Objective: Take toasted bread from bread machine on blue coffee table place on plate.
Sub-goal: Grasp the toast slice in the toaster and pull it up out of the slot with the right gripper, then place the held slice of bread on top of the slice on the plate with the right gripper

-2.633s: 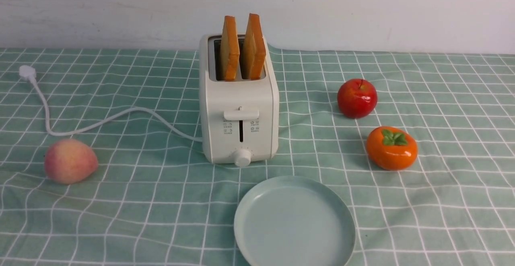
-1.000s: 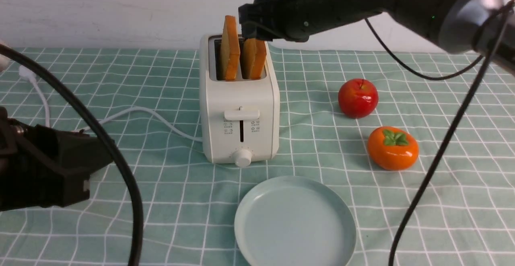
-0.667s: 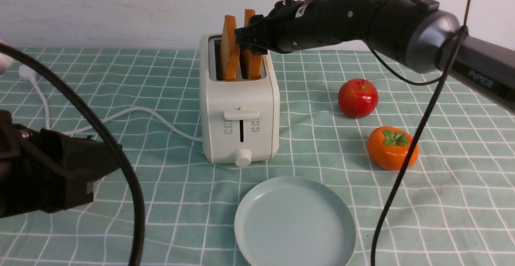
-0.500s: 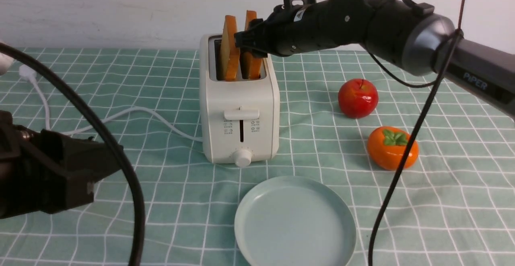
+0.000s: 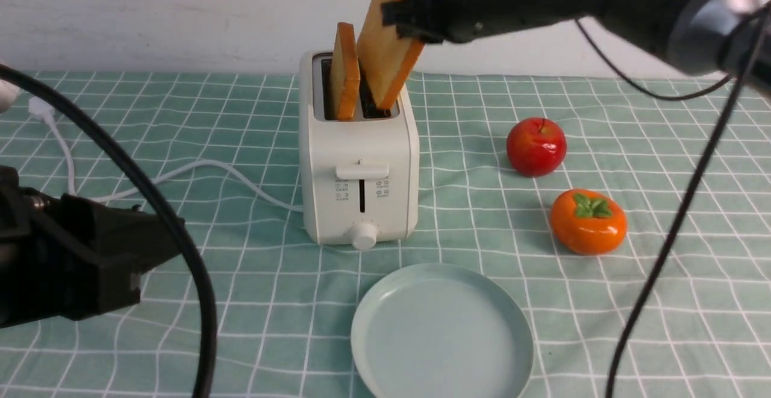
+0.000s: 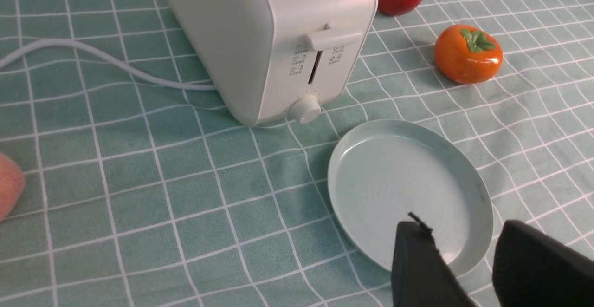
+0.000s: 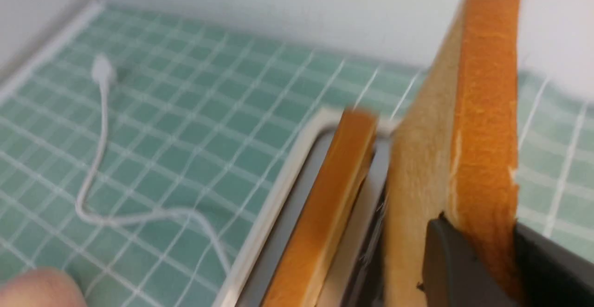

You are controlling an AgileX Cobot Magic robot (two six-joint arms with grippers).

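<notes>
The cream bread machine (image 5: pixel 358 163) stands mid-way back on the blue coffee table (image 5: pixel 662 301). One slice of toasted bread (image 5: pixel 344 73) stands upright in its left slot. My right gripper (image 5: pixel 415 15) is shut on the top edge of the other slice (image 5: pixel 385 43), which hangs tilted with its lower corner still at the right slot. The right wrist view shows the fingers (image 7: pixel 445 260) pinching that slice's crust (image 7: pixel 482 88), beside the slotted slice (image 7: pixel 329 195). The empty plate (image 5: pixel 443 332) lies in front of the toaster. My left gripper (image 6: pixel 473 251) hovers open to the left of the plate.
A red apple (image 5: pixel 535 146) and an orange persimmon (image 5: pixel 587 221) sit to the right of the toaster. A white cord (image 5: pixel 241 175) runs left from it to a plug (image 5: pixel 39 109). A peach (image 6: pixel 7 184) lies on the left, and a white wall closes the back.
My right gripper closed on the right-hand slice and raised it, tilting it up out of the slot. The left arm moved down and across.
</notes>
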